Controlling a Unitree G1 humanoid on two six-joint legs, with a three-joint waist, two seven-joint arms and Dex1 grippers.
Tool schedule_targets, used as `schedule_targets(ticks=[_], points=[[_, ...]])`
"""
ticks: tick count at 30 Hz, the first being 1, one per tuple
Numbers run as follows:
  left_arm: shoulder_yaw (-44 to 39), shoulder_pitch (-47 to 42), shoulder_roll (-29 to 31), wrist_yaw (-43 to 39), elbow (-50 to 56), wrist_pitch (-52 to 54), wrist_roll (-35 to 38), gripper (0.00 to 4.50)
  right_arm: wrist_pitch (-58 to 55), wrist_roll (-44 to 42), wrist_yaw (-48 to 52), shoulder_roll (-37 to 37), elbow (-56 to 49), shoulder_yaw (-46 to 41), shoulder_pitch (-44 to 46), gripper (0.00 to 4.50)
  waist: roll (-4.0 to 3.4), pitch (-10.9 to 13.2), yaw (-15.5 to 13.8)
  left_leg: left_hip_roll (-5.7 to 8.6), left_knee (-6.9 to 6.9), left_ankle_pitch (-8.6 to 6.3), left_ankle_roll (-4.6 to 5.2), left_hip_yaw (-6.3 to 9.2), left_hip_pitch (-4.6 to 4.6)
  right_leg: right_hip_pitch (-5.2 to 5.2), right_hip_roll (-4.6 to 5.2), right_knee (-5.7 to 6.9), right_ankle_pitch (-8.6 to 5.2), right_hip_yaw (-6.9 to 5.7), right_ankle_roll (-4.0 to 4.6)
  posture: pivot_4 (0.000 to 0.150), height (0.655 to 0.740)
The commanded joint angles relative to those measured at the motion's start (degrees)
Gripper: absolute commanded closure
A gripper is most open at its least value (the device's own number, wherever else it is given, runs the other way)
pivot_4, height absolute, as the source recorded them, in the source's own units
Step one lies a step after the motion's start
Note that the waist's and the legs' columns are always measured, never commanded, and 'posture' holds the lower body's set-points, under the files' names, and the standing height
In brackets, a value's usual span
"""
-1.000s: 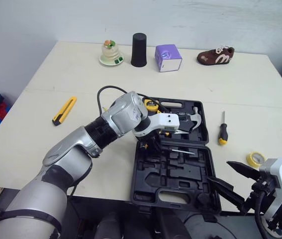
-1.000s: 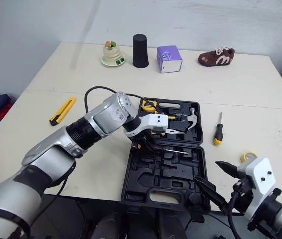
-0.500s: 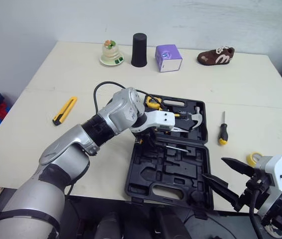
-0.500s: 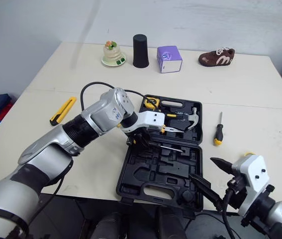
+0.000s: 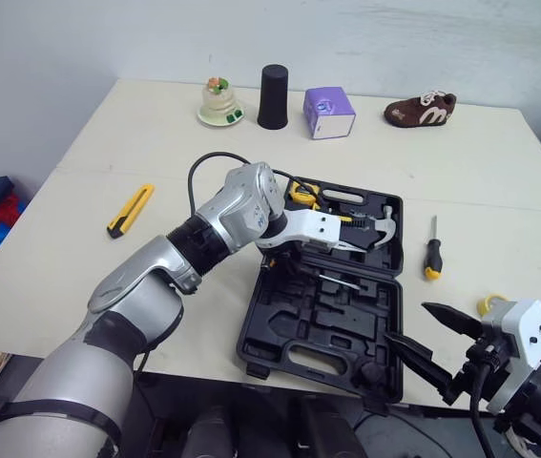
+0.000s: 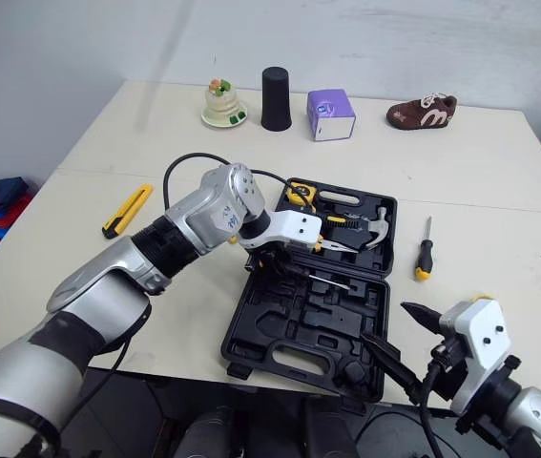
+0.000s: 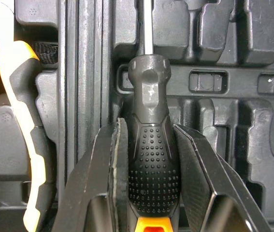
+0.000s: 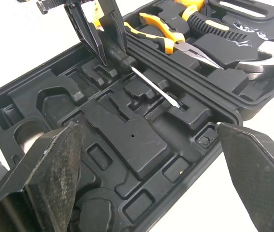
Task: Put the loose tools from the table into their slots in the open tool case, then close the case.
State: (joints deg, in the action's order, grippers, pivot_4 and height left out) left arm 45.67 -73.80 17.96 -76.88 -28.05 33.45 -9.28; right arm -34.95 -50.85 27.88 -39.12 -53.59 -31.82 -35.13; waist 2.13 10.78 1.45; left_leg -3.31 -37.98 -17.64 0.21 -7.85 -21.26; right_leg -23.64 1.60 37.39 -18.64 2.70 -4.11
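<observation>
Black-handled screwdriver (image 7: 147,92) is pinched by its handle in left gripper (image 7: 149,126), low over the near half of case (image 5: 346,329), shaft lying across the moulded slots. Seating step in hand, I judge. Right gripper (image 5: 408,322) gapes wide, empty, at the case's near right corner. Next: settle it into its recess, then let go. Knife (image 5: 130,210) and second screwdriver (image 5: 431,250) lie loose on table (image 5: 79,239); case not yet closed.

Silver-grey left arm (image 5: 141,281), black ribbed band (image 5: 198,243), looping black cable (image 5: 194,172), white wrist housing (image 5: 308,229); the right wrist's white housing (image 5: 523,329) has dark screws (image 5: 539,326) and pointed black fingers (image 5: 447,318).
</observation>
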Motion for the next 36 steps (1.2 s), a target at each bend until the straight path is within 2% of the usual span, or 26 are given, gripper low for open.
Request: schedule_targets(ticks=[1,4,5,8,11,12,14,17,18,21,22,36], points=[[-2.4,0.1,0.8,-1.0,2.1,0.5,-0.5,1.68,1.3,-0.2,-0.3,0.6,-3.4,-1.4,-1.0,0.0,0.0,0.0,0.0,0.0,0.0,0.0,0.0,0.0,0.0,-0.01,0.0,0.0,0.0,0.0,0.0,0.15,0.7383],[-9.1,-0.3,3.3,-4.3,7.9,2.3,4.8,0.31,1.3,-0.4,-0.4,0.6,-3.9,-1.5,-1.5,0.0,-0.02,0.0,0.1,-0.01,0.0,0.0,-0.01,0.01,-0.06,-0.06,-0.01,0.01,0.0,0.0,0.0,0.15,0.7383],[-12.1,0.0,3.8,-5.4,9.4,1.3,7.5,0.09,1.3,-0.5,-0.5,0.6,-3.9,-1.5,-1.5,0.0,-0.04,0.0,0.3,-0.02,0.0,0.01,-0.03,0.02,-0.12,-0.11,-0.02,0.03,0.0,-0.03,0.0,0.15,0.7383],[-17.5,1.1,5.5,-6.7,9.5,-1.4,11.2,0.09,1.3,-0.7,-0.4,0.2,-3.6,-1.7,-1.4,0.0,-0.06,0.0,0.3,-0.08,0.01,0.04,-0.09,0.02,-0.13,-0.15,-0.05,0.05,-0.02,-0.05,0.03,0.15,0.7383],[-25.6,3.6,4.1,-3.0,0.6,-6.5,15.4,0.09,1.0,-1.0,-0.4,-0.7,-2.8,-1.8,0.1,0.0,-0.11,0.0,0.3,-0.08,0.01,0.05,-0.13,0.01,-0.06,-0.12,-0.06,0.08,-0.03,-0.06,0.04,0.15,0.7383],[-28.6,4.9,3.0,-2.3,-2.5,-10.5,17.2,0.49,0.8,-1.0,-0.3,-1.1,-2.4,-1.8,0.6,0.0,-0.11,0.0,0.3,-0.08,-0.01,0.06,-0.12,-0.02,0.04,-0.07,-0.05,0.11,-0.02,-0.05,0.03,0.15,0.7383],[-31.6,6.7,1.6,-1.9,-6.5,-16.4,18.6,0.92,0.7,-0.9,0.2,-1.8,-1.5,-2.1,1.3,0.0,-0.11,0.0,0.2,-0.07,-0.02,0.06,-0.12,0.01,0.04,-0.05,-0.05,0.12,-0.02,-0.07,0.03,0.15,0.7383],[-33.8,11.0,-0.3,-3.4,-10.2,-23.2,19.8,2.4,0.4,-0.9,1.1,-2.9,-0.2,-2.6,2.4,0.0,-0.1,0.0,0.1,-0.06,-0.04,0.06,-0.12,0.02,-0.04,-0.07,-0.05,0.09,-0.01,-0.11,0.02,0.15,0.7383],[-34.2,12.4,-1.0,-3.9,-11.3,-25.3,20.0,2.76,0.3,-1.2,1.2,-3.2,0.0,-2.7,2.8,0.0,-0.11,0.0,0.1,-0.06,-0.04,0.07,-0.15,0.01,-0.05,-0.07,-0.05,0.07,-0.01,-0.11,0.02,0.15,0.7383],[-33.3,15.4,-2.8,-3.6,-14.1,-31.2,18.1,4.18,-0.2,-1.9,1.6,-4.1,0.3,-3.3,3.7,0.0,-0.1,0.0,0.0,-0.06,-0.05,0.15,-0.3,-0.01,-0.09,-0.06,-0.05,-0.01,-0.01,-0.11,0.01,0.15,0.7383],[-33.1,15.8,-3.4,-3.3,-14.8,-31.7,17.6,4.47,-0.3,-2.1,1.6,-4.4,0.4,-3.3,3.9,0.0,-0.1,0.0,0.0,-0.05,-0.05,0.15,-0.29,-0.01,-0.1,-0.07,-0.05,-0.04,-0.01,-0.11,0.0,0.15,0.7383],[-30.7,13.8,-7.9,0.1,-26.1,-38.1,10.7,4.47,-1.4,-1.7,1.4,-4.6,1.3,-1.4,6.2,0.0,-0.09,0.0,0.2,-0.05,-0.07,0.02,-0.08,0.0,-0.08,-0.06,-0.1,0.0,0.04,-0.09,-0.08,0.15,0.7383]])
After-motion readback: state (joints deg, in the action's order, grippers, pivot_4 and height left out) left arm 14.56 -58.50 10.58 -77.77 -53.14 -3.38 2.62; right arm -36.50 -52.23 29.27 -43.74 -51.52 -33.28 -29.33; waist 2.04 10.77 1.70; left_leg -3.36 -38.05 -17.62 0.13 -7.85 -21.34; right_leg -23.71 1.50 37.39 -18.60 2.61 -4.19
